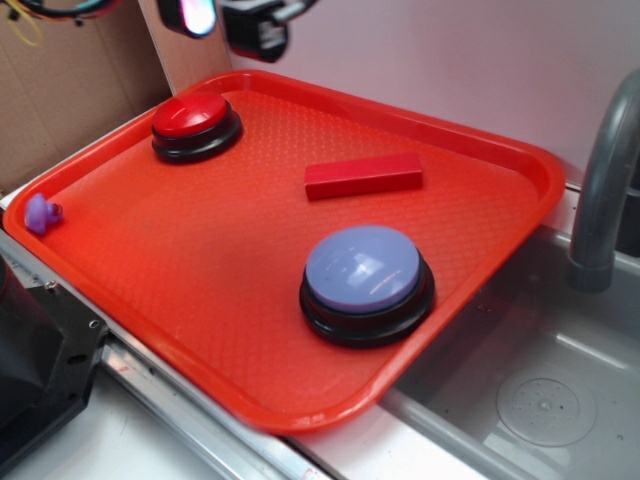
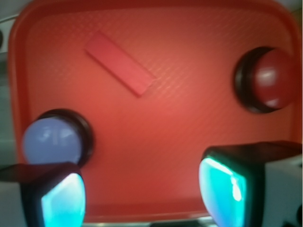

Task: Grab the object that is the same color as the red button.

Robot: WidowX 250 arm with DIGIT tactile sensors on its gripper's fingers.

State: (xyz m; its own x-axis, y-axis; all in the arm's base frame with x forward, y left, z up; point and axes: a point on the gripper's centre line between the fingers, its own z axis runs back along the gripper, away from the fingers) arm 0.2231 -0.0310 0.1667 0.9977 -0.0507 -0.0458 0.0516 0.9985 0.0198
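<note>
A flat red rectangular block (image 1: 363,176) (image 2: 119,70) lies on the red tray (image 1: 180,290) (image 2: 165,132), near its middle toward the back. The red button (image 1: 195,125) (image 2: 267,79), a dome on a black base, stands at the tray's back left corner. My gripper (image 1: 235,25) (image 2: 142,194) hangs high above the tray's back edge, only partly in the exterior view. In the wrist view its two glowing teal fingertips (image 2: 61,201) stand wide apart with only bare tray between them. It is open and touches nothing.
A larger lavender-blue dome button (image 1: 367,282) (image 2: 52,142) sits on the tray's front right part. A small purple toy (image 1: 42,213) rests at the tray's left rim. A grey faucet (image 1: 605,190) and a sink basin (image 1: 540,390) lie to the right, cardboard (image 1: 60,90) at the back left.
</note>
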